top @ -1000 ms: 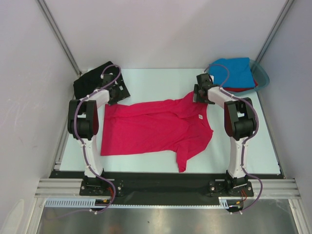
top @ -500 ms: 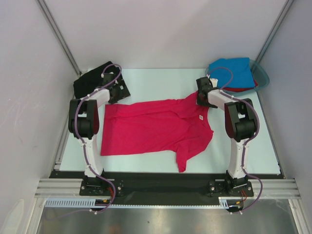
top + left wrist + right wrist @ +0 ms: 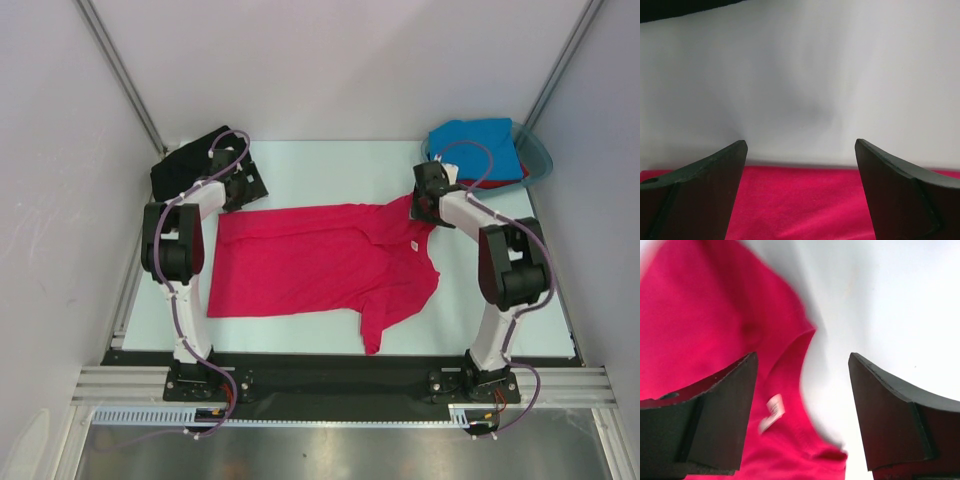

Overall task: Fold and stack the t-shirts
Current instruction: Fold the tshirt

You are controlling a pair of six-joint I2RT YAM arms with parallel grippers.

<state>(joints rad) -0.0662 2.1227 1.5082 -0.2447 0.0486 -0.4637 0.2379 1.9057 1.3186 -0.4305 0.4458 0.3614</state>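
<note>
My right end effector (image 3: 802, 357) stands apart and empty over the collar of the crimson-pink t-shirt (image 3: 700, 320), beside its white neck label (image 3: 771, 412); my left end effector (image 3: 801, 145), wide apart and empty, sits at that shirt's far edge. The shirt lies spread on the desk (image 3: 330, 165), black t-shirt (image 3: 180, 162) far left, blue t-shirt (image 3: 480, 145) far right.
</note>
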